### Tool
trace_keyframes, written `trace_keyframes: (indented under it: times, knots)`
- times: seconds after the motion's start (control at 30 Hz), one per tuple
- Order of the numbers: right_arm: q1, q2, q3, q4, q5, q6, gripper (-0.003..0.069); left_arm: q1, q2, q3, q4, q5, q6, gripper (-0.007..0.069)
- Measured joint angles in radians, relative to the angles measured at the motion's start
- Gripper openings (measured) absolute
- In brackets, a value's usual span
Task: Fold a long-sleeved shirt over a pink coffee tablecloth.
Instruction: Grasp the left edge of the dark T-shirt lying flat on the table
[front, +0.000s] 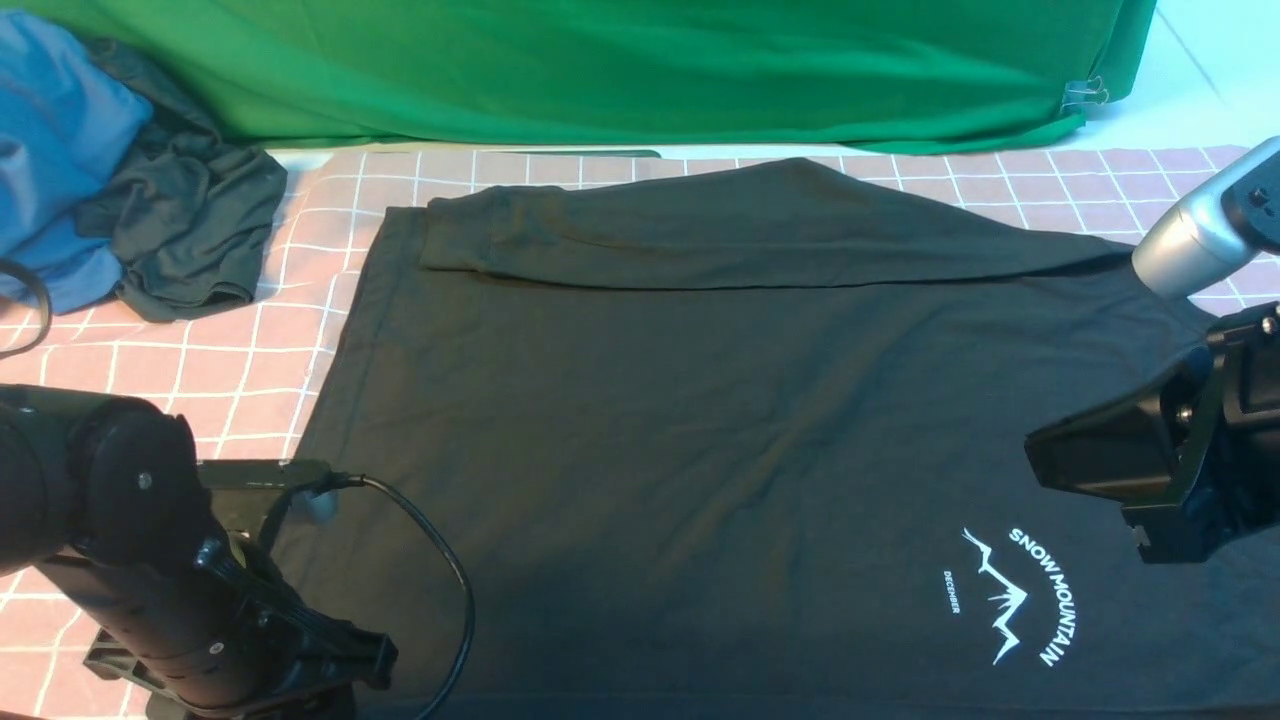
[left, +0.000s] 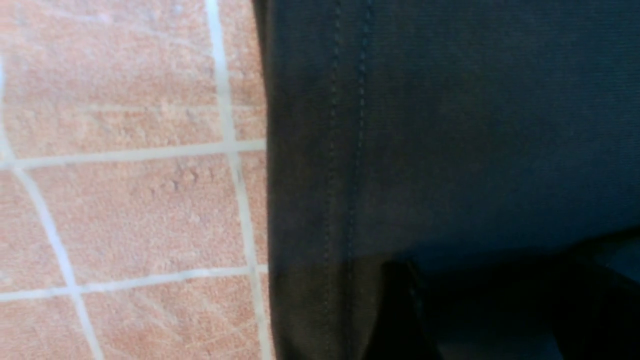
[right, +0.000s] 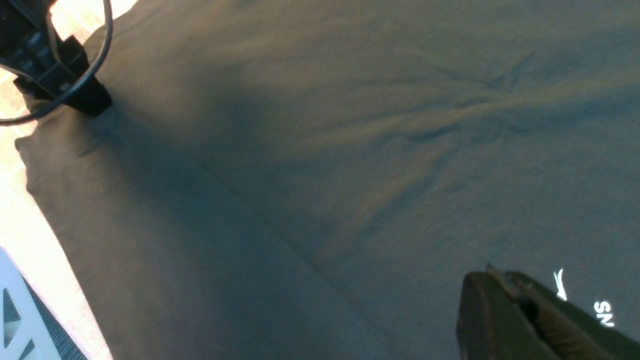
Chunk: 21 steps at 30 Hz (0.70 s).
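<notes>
The black long-sleeved shirt (front: 700, 420) lies flat on the pink coffee tablecloth (front: 230, 380), with one sleeve (front: 750, 240) folded across its far edge. Its white mountain print (front: 1010, 595) sits near the right. My left gripper (front: 300, 490) is low at the shirt's near left hem. In the left wrist view its dark fingers stand apart over the stitched hem (left: 345, 150), so the left gripper (left: 490, 305) is open. My right gripper (front: 1035, 455) hovers over the shirt's chest, shut and empty. The right wrist view shows the right gripper (right: 492, 272) beside the print.
A bright green cloth (front: 600, 60) hangs along the back. A blue garment (front: 50, 150) and a dark grey-green garment (front: 190, 220) are heaped at the far left. A black cable (front: 450, 570) loops from my left arm over the shirt.
</notes>
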Motion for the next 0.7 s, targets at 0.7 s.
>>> trace_keyframes:
  times: [0.7]
  knots:
    - [0.000, 0.000, 0.000, 0.000, -0.004, 0.000, 0.0045, 0.000, 0.062, -0.007, -0.005, 0.032, 0.095, 0.0328]
